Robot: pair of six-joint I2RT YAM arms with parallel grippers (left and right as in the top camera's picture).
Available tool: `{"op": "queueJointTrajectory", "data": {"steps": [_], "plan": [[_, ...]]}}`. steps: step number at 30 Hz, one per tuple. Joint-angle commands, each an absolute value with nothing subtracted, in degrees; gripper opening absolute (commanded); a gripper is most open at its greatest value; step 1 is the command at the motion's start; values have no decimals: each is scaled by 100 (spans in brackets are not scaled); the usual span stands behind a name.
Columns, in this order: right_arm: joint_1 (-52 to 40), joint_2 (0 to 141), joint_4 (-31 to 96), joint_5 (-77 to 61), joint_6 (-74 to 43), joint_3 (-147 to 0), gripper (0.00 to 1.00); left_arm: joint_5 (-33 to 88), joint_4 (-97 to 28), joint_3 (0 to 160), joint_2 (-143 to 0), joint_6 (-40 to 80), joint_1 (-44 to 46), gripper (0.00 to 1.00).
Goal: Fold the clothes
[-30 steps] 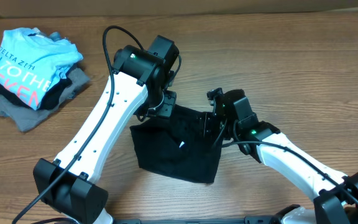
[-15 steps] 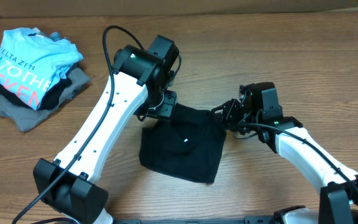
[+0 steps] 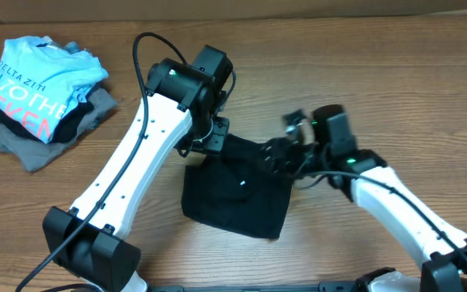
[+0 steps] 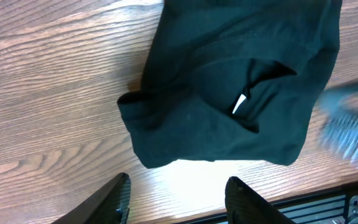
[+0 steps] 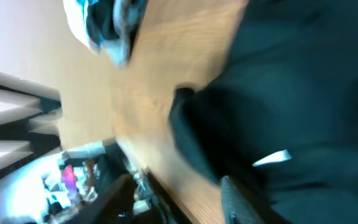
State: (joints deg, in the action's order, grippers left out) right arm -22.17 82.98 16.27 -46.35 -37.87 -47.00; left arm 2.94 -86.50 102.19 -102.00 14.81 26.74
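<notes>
Where black T-shirt lies — tag unreadable | blue shirt: "TO THE"

The black T-shirt is soft matt cloth on a smooth wood-grain table.

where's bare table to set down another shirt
Bare wood: far right of the table, behind the right arm; front left, between the clothes pile and the left arm. Crowded: the middle, both arms over the black T-shirt.

2 white arms with black joints and cables.
</notes>
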Motion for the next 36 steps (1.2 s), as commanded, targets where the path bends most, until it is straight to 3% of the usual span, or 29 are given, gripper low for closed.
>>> {"op": "queueJointTrajectory", "data": {"steps": [1,3,8,10,13,15,17,20,22,24,25,26,32,36], "plan": [[-2781,8307,1710,-4191,-3586,-4799,63,307,-8790,10628,-10112,1413,2464,52],[-3061,8444,1734,-3806,-3621,-4799,74,311,-8976,10903,-10112,1411,2351,52],[-3332,8938,1649,-3260,-3760,-4799,72,303,-9338,11764,-10112,1225,2067,54],[-3332,9074,1452,-3361,-3750,-4799,45,301,-9378,12046,-10112,1175,2003,58],[-3332,9059,1232,-3859,-3693,-4812,30,292,-9389,12248,-10112,1111,1977,60],[-3312,9011,1352,-4224,-3590,-4862,13,274,-9393,12265,-10112,1061,1977,61],[-3247,8919,1806,-4318,-3594,-4925,4,266,-9424,12263,-10112,1024,1977,60],[-3133,8718,2508,-4084,-3474,-4965,4,148,-9445,12263,-10112,1024,1977,60],[-3103,8606,2585,-3929,-3288,-4965,10,117,-9441,12263,-10112,1024,1977,61],[-3105,8571,2410,-3927,-3249,-4965,43,106,-9417,12263,-10112,1026,1977,61],[-3105,8571,2292,-3922,-3249,-4965,65,106,-9408,12263,-10112,1026,1977,61],[-3105,8580,2158,-3857,-3251,-4963,74,106,-9404,12263,-10112,1026,1977,61],[-3190,8696,1555,-3459,-3253,-4963,80,106,-9408,12263,-10112,1026,1977,61],[-3433,8986,1483,-3461,-3256,-4963,63,108,-9413,12263,-10112,1026,1979,61]]}}
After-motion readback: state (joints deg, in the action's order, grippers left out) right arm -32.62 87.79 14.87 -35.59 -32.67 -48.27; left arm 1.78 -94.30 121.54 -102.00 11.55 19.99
